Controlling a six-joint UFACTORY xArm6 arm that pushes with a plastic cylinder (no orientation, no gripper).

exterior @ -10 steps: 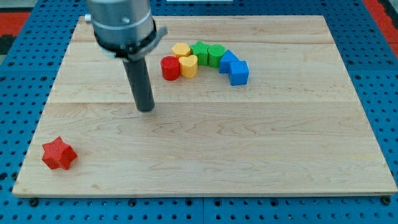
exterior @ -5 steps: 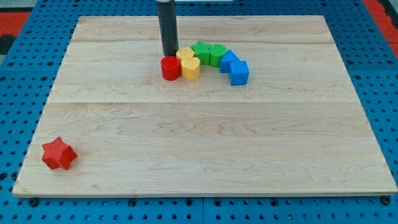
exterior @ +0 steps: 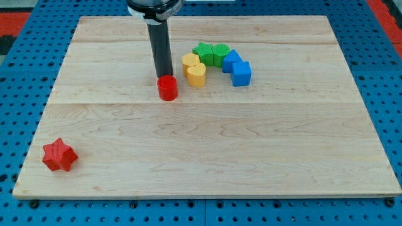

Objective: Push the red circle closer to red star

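Observation:
The red circle (exterior: 168,88) lies on the wooden board, left of centre in the upper half. My tip (exterior: 164,76) stands right against its top edge, on the side toward the view's top. The red star (exterior: 59,155) lies far off near the board's bottom left corner. The red circle sits apart from the cluster of other blocks, down and to the left of the yellow ones.
A cluster lies to the right of my tip: two yellow blocks (exterior: 194,69), two green blocks (exterior: 211,54) and two blue blocks (exterior: 237,68). The wooden board (exterior: 207,150) rests on a blue pegboard surface.
My tip moved from the board's left middle up behind the red circle, then pushed it down and slightly left, away from the yellow blocks.

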